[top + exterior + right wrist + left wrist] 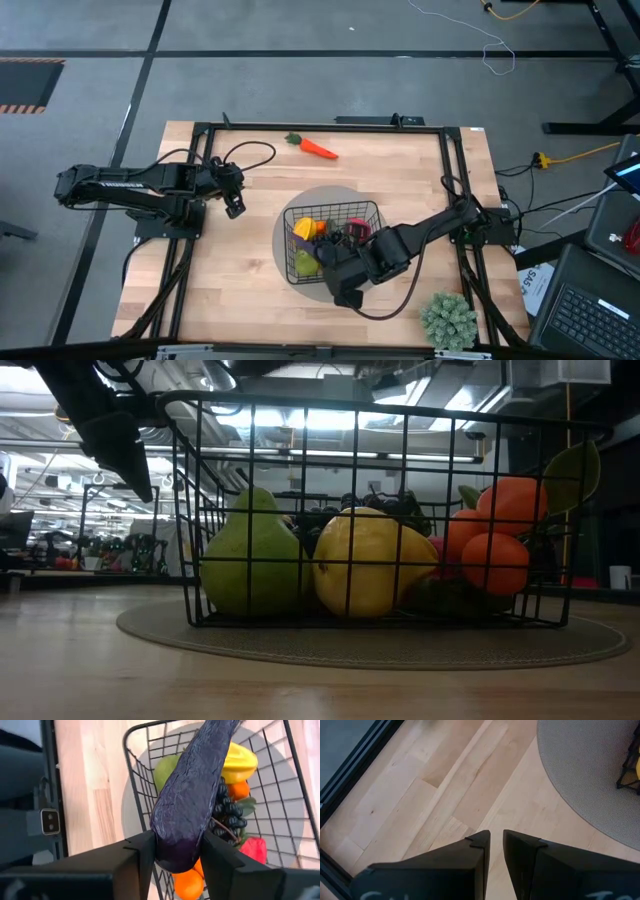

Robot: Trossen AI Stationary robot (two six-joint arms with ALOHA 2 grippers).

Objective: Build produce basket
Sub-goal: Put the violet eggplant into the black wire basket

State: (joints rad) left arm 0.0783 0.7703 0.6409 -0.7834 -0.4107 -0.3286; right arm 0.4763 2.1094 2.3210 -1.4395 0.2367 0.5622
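The black wire basket (333, 212) stands on a grey round mat (318, 194) mid-table. It holds a green pear (250, 550), a yellow fruit (365, 565), tangerines (500, 540), dark grapes (227, 807) and a red pepper (254, 849). My right gripper (336, 258) hangs over the basket's near side, shut on a purple eggplant (192, 790). An orange carrot (315, 148) lies on the table near the far edge. My left gripper (496, 840) waits shut above bare wood left of the mat, with nothing in it. My right gripper pinches the eggplant's rounded end (170, 847) between its two fingers (145, 847). The fingers come from above, slanting steeply down. The eggplant sticks out beyond the fingertips, lifted clear, crossing over the basket's rim (134, 775) and the fruits inside.
A bushy pale-green plant (448, 318) stands at the table's near right corner. Black frame rails (190, 200) run along the table's left, right and far sides. Bare wood lies left of the mat (590, 770) and around the carrot.
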